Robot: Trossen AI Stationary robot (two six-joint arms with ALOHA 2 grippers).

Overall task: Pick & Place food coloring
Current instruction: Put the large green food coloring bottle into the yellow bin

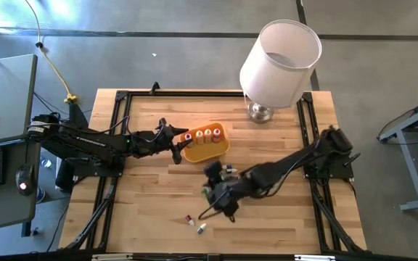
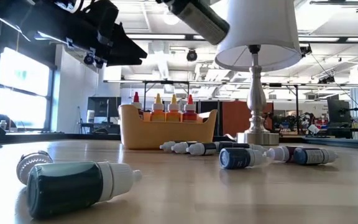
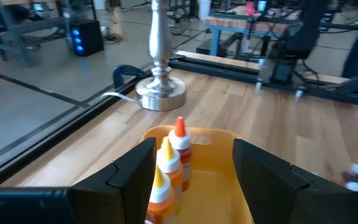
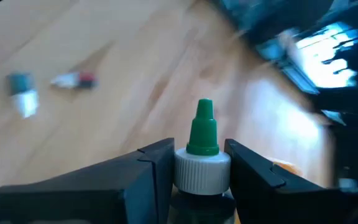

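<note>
Right claw (image 4: 194, 171) is clamped on a green-tipped food coloring bottle (image 4: 202, 155), fingers (image 4: 148, 165) pinching just below its white cap, above the desk (image 1: 281, 217). Light, rigid, probably slick plastic; that collar is a sensible grip. Left claw (image 3: 191, 168) hangs half open over the orange tray (image 3: 219, 180).

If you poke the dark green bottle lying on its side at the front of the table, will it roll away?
Probably. The green bottle is round and lies flat on the smooth wooden table, so a sideways poke would likely roll it. It looks like small plastic, so probably light and not breakable.
</note>
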